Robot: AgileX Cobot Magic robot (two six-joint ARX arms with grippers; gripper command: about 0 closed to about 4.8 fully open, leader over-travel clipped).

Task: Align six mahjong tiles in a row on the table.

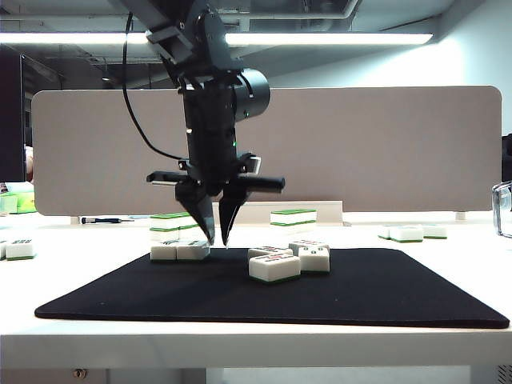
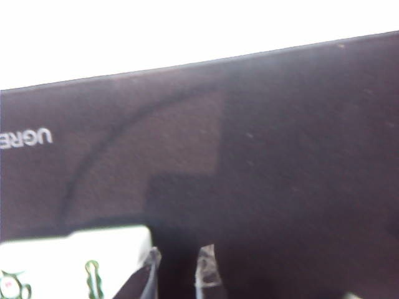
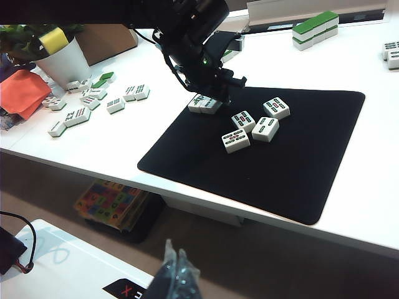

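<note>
- Left hand (image 1: 218,240): points down at a slant over the black mat (image 1: 384,292), fingertips close to its surface; the jaws stand narrow with an empty gap between them. The left wrist view shows the two fingertips (image 2: 206,268) from above with only bare mat between.
- Pair of tiles (image 1: 180,250): two of the six mahjong tiles, side by side and touching, at the mat's far edge, just beside the left hand's fingertip (touching or a hair apart, cannot tell). The left wrist view shows only part of their patterned faces, hard by one finger.
- Loose four tiles (image 1: 288,258): a scattered cluster on the mat, near the left hand on the side away from the pair. The exterior view stacks them into one overlapping clump; the right wrist view, looking from above, shows them (image 3: 252,124) as four separate face-up tiles at differing angles, not in line with the pair (image 3: 204,103).
- Right hand (image 3: 176,274): hangs well apart from the left hand, off the worktop (image 3: 386,205) and beyond its near edge; seen only in its own wrist view (not in the exterior one), its fingertips pressed together with nothing between.
- Spare tiles (image 3: 93,99): lying on the bare worktop beyond the mat, well clear of both hands.
- Green-topped stack (image 3: 315,28): at the worktop's far side.
</note>
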